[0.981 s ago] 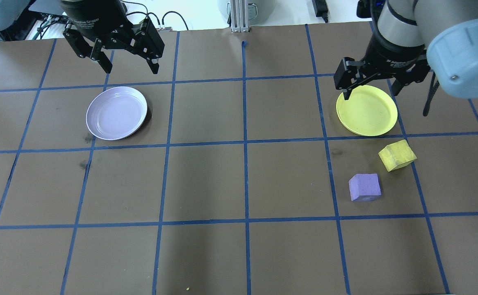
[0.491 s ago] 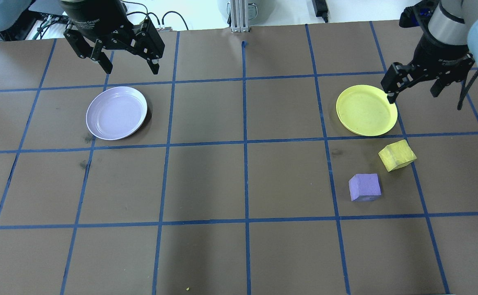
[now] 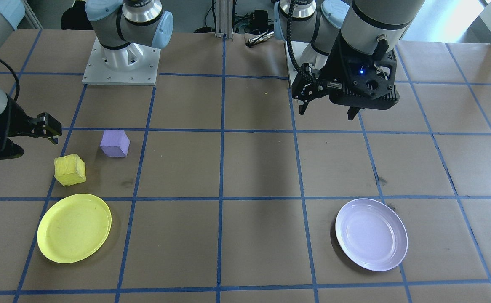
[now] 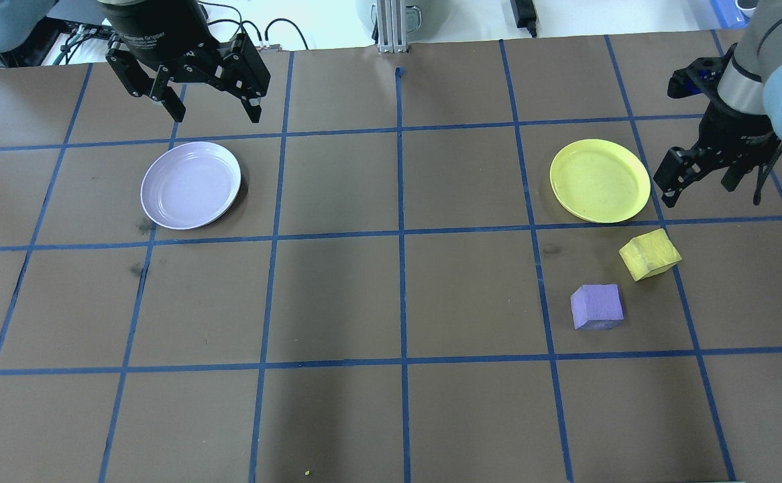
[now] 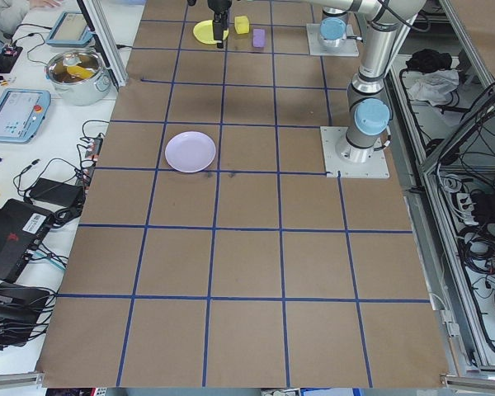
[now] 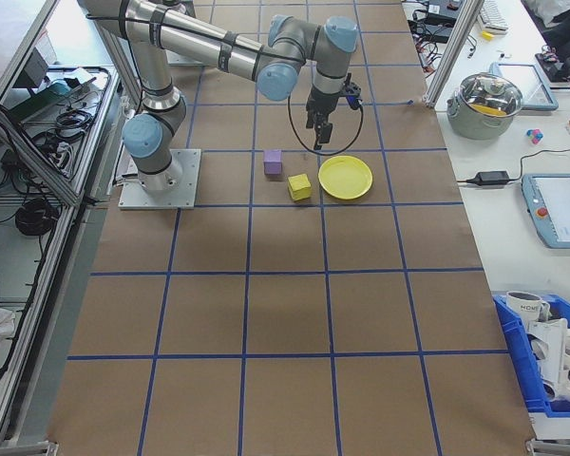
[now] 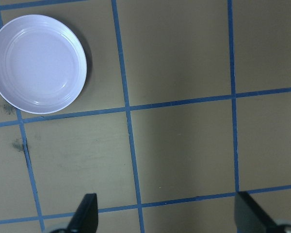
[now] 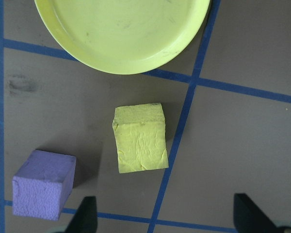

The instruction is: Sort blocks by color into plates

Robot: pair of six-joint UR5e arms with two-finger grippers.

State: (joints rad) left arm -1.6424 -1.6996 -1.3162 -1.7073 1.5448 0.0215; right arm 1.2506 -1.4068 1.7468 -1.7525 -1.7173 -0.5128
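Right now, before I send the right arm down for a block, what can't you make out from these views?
- Right gripper: in the front-facing view part of the housing is cut off by the left edge.
- Right gripper: out of frame in the exterior left view.
- Yellow block and purple block: too small in the exterior left view to judge orientation.
- Undersides of both blocks: hidden everywhere.

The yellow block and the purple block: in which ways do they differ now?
The yellow block is yellow, the purple block light purple. The yellow block lies nearer the yellow plate; the purple block lies farther from it. The yellow block sits turned against the blue grid lines; the purple block sits nearly square to them. Both are small rough cubes of similar size, on the table, in no plate.
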